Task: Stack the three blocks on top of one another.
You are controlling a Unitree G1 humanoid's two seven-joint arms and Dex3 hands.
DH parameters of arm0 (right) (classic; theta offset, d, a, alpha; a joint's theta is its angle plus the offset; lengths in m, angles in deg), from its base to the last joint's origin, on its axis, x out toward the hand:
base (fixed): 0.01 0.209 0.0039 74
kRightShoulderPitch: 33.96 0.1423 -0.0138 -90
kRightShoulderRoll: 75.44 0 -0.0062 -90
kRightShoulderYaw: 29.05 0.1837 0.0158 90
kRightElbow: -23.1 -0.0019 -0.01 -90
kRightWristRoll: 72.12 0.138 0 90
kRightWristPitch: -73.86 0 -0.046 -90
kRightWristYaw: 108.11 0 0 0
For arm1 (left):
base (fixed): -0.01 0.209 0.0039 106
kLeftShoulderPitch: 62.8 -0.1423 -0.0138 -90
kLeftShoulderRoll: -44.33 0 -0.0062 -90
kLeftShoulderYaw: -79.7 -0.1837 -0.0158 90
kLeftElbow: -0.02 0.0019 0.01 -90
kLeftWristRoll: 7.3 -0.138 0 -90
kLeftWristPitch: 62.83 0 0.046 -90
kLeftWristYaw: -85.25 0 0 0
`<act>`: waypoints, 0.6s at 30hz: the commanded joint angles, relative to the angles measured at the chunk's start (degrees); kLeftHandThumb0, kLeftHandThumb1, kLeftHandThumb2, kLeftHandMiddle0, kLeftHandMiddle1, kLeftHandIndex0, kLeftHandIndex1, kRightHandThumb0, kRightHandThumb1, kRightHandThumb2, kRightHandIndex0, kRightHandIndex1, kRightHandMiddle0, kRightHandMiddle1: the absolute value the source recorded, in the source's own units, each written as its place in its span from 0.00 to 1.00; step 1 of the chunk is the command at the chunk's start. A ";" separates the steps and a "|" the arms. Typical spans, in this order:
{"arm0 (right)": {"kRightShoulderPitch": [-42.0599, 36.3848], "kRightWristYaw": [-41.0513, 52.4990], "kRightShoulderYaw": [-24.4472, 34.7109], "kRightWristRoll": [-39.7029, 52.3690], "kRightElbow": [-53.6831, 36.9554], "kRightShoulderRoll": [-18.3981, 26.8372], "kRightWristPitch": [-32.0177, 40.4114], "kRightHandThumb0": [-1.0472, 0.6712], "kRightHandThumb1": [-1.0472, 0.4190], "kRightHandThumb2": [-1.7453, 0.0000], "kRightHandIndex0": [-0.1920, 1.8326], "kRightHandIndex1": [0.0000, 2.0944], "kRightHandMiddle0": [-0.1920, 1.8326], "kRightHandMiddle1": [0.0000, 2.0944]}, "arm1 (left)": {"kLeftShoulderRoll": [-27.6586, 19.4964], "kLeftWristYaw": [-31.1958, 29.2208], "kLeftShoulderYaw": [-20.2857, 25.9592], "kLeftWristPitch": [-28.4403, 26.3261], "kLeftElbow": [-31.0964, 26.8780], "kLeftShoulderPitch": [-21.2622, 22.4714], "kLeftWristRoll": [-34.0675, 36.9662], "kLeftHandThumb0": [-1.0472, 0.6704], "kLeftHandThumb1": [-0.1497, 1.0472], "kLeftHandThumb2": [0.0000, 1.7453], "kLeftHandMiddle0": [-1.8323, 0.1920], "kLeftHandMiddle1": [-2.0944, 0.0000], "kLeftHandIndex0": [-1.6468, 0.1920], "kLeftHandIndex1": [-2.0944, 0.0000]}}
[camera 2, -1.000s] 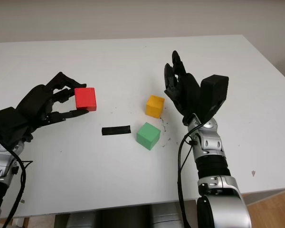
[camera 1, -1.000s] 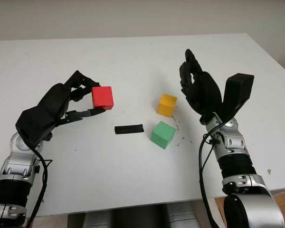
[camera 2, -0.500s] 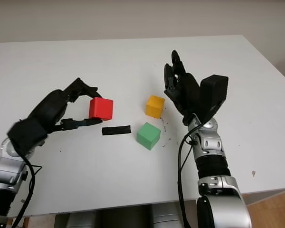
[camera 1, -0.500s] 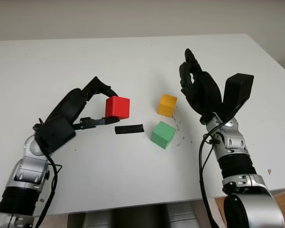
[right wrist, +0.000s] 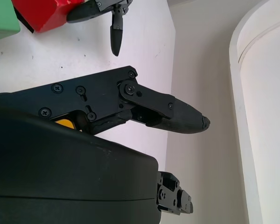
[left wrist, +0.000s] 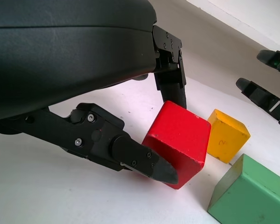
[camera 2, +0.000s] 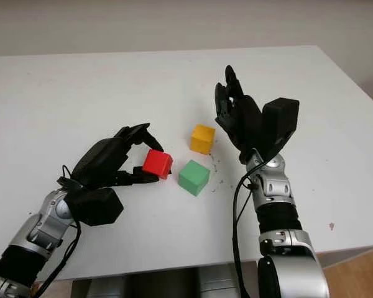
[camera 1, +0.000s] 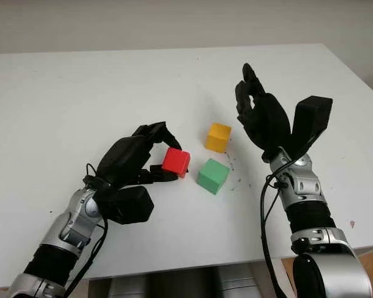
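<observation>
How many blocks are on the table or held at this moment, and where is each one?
3. The red block is gripped by the left hand, just left of the green block. The yellow block sits behind the green one, near the open right hand. No stack yet.

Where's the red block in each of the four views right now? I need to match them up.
Left eye view: red block near centre, held by the left hand.
Right eye view: left of centre.
Left wrist view: middle, between the fingers.
Right wrist view: one corner of the picture.
Shared landmark: green block, right beside it.
</observation>
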 commanded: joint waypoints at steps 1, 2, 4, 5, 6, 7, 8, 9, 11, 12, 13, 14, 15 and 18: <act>0.42 0.15 0.23 0.19 -0.54 0.18 -0.53 0.28 0.00 0.60 0.00 0.00 0.00 0.00 | -0.09 0.63 -1.41 -0.25 1.06 0.78 -1.58 0.41 0.98 0.03 0.90 0.81 0.70 0.30; 0.41 0.20 0.23 0.18 -0.50 0.19 -0.64 0.28 0.00 0.60 0.00 0.00 0.00 0.00 | -0.18 0.96 -1.60 -0.29 1.21 0.84 -2.12 0.41 0.97 0.03 0.90 0.81 0.69 0.30; 0.31 0.12 0.36 0.24 -0.46 0.10 -0.93 0.28 0.00 0.60 0.00 0.00 0.00 0.00 | -0.01 1.89 -1.88 -0.55 1.67 0.95 -2.92 0.41 0.97 0.03 0.90 0.82 0.69 0.30; 0.28 0.08 0.39 0.24 -0.46 0.07 -0.99 0.28 0.00 0.60 0.00 0.00 0.00 0.00 | 0.07 2.20 -1.96 -0.69 1.80 0.98 -3.11 0.41 0.97 0.03 0.90 0.82 0.70 0.29; 0.31 0.11 0.46 0.34 -0.37 0.04 -0.96 0.28 0.00 0.60 0.00 0.00 0.00 0.00 | 0.19 2.95 -1.98 -0.83 2.05 1.02 -3.42 0.41 0.97 0.03 0.90 0.81 0.70 0.28; 0.34 0.16 0.44 0.33 -0.32 0.08 -0.87 0.28 0.00 0.60 0.00 0.00 0.00 0.00 | 0.31 3.67 -1.98 -0.98 2.26 1.05 -3.63 0.41 0.97 0.03 0.90 0.81 0.70 0.27; 0.37 0.20 0.43 0.33 -0.27 0.12 -0.80 0.28 0.00 0.60 0.00 0.00 0.00 0.00 | 0.38 4.20 -2.02 -1.08 2.43 1.09 -3.76 0.42 0.97 0.03 0.91 0.80 0.71 0.25; 0.38 0.22 0.41 0.27 -0.19 0.15 -0.93 0.28 0.00 0.60 0.00 0.00 0.00 0.00 | 0.31 4.75 -2.01 -1.36 2.42 1.17 -4.08 0.42 0.97 0.03 0.91 0.79 0.71 0.25; 0.40 0.28 0.39 0.20 -0.01 0.18 -1.18 0.28 0.00 0.60 0.00 0.00 0.00 0.00 | 0.14 5.37 -2.05 -1.78 2.33 1.29 -4.39 0.42 0.97 0.03 0.92 0.77 0.71 0.25; 0.43 0.29 0.37 0.17 0.05 0.19 -1.17 0.28 0.00 0.60 0.00 0.00 0.00 0.00 | 0.03 5.57 -2.04 -1.98 2.23 1.34 -4.53 0.42 0.97 0.03 0.93 0.76 0.71 0.25; 0.48 0.23 0.45 0.25 0.12 0.16 -1.06 0.28 0.00 0.60 0.00 0.00 0.00 0.00 | -0.08 5.55 -2.01 -2.13 2.12 1.39 -4.54 0.42 0.97 0.03 0.93 0.75 0.72 0.23; 0.50 0.21 0.48 0.28 0.18 0.13 -1.08 0.28 0.00 0.60 0.00 0.00 0.00 0.00 | -0.20 5.45 -1.97 -2.28 1.98 1.41 -4.52 0.41 0.98 0.03 0.94 0.75 0.73 0.21; 0.53 0.15 0.54 0.34 0.24 0.07 -1.11 0.28 0.00 0.60 0.00 0.00 0.00 0.00 | -0.29 5.38 -1.89 -2.32 1.81 1.37 -4.42 0.42 0.98 0.03 0.94 0.75 0.74 0.20; 0.48 0.11 0.43 0.20 0.15 0.11 -1.13 0.28 0.00 0.60 0.00 0.00 0.00 0.00 | -0.40 4.87 -1.66 -2.76 1.18 1.19 -4.01 0.42 1.00 0.03 0.94 0.75 0.76 0.14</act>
